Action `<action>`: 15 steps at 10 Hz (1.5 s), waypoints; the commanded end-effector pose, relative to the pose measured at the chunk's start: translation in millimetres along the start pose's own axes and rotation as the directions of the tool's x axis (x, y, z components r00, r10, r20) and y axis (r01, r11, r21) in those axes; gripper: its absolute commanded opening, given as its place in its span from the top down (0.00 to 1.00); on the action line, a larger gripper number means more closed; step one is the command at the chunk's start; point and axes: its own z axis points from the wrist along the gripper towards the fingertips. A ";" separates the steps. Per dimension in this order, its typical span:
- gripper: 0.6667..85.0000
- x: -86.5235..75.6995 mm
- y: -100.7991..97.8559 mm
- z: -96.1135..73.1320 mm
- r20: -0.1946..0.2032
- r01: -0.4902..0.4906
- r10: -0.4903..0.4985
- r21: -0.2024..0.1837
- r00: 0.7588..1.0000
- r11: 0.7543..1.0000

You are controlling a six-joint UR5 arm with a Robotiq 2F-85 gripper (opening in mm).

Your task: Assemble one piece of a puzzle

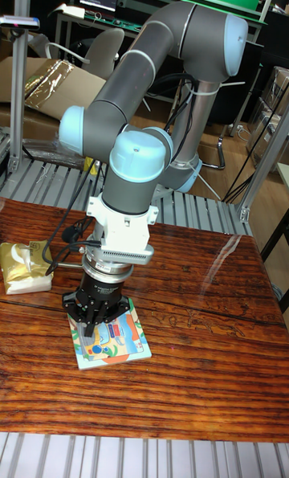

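A colourful puzzle board (112, 345) with a pale blue frame lies flat on the wooden table (201, 349), near its left front. My gripper (98, 327) points straight down over the board's upper left part, fingertips at or just above the puzzle surface. The black gripper body hides the fingers' gap, so I cannot tell whether a puzzle piece is held or whether the jaws are closed. The board's right and lower parts show a cartoon picture in orange, blue and green.
A yellow-white packet (26, 266) lies at the table's left edge. A black cable (68, 233) runs from the wrist across the table's back left. Metal slats (48, 181) and a grey upright lie behind the table.
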 end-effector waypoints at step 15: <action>0.99 10.3 -6.3 -1.1 -0.040 -0.016 0.016 0.019 0.999 1.000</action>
